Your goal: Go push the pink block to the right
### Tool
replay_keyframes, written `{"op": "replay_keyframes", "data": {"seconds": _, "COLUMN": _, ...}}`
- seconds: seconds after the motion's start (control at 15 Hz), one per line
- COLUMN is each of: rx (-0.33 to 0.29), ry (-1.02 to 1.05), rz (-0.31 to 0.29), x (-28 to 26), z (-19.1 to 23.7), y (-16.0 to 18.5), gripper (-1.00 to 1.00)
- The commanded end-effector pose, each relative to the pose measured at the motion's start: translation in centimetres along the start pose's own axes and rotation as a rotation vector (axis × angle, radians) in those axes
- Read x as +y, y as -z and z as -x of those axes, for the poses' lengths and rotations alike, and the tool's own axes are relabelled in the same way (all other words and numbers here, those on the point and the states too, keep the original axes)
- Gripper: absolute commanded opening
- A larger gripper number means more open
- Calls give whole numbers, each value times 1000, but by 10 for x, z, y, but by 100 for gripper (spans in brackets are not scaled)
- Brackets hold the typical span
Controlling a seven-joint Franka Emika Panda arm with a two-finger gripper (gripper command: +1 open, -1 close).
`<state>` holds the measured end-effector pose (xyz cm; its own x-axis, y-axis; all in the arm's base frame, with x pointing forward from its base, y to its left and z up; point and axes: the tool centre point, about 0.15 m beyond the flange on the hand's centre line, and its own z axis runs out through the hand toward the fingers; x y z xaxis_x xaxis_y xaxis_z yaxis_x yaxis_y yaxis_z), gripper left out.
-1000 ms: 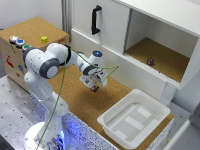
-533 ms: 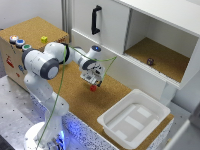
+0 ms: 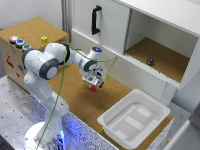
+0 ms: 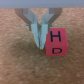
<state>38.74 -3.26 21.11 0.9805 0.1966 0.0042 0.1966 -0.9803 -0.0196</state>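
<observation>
The pink block [image 4: 56,43] is sitting on the cork-topped desk [image 3: 75,100], a single small cube with crisp edges and a smooth reddish-pink face carrying dark printed letters, an "H" above a "D" in the wrist view. In the exterior view the block [image 3: 93,88] is showing as a tiny red speck just below the arm's tool. The fingers [image 4: 38,34], two pale, slim metal blades, are pressing together with no gap between them and are holding nothing; their tips are resting just beside the cube, touching or nearly touching its side. The gripper [image 3: 94,81] is hanging low over the grainy, speckled brown cork.

Further out, one white plastic tray [image 3: 118,131], rectangular with rounded corners and a raised rim, is lying on the desk toward the exterior view's right. One white cabinet [image 3: 110,30] is standing behind, with a black handle [image 3: 94,19] on its door and an open compartment lined in cork, where one small dark object [image 3: 150,61] is sitting. On a cork-topped box at the exterior view's left, one small yellow cube [image 3: 44,39] is resting near three round buttons [image 3: 19,43].
</observation>
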Motion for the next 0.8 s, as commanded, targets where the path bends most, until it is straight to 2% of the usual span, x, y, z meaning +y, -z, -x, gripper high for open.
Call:
{"op": "replay_keyframes", "data": {"seconds": 0.0, "rx": -21, "ry": -92, "rz": 48, "x": 65, "z": -20, "y": -7, "gripper": -100}}
{"op": "replay_keyframes", "data": {"seconds": 0.4, "rx": -28, "ry": -198, "rz": 79, "x": 114, "z": -20, "y": 5, "gripper": -100}}
{"op": "replay_keyframes", "data": {"seconds": 0.53, "rx": -30, "ry": -202, "rz": 78, "x": 110, "z": -17, "y": 8, "gripper": -100}}
{"op": "replay_keyframes", "data": {"seconds": 0.73, "rx": 10, "ry": -207, "rz": 38, "x": 87, "z": -7, "y": 33, "gripper": -100}}
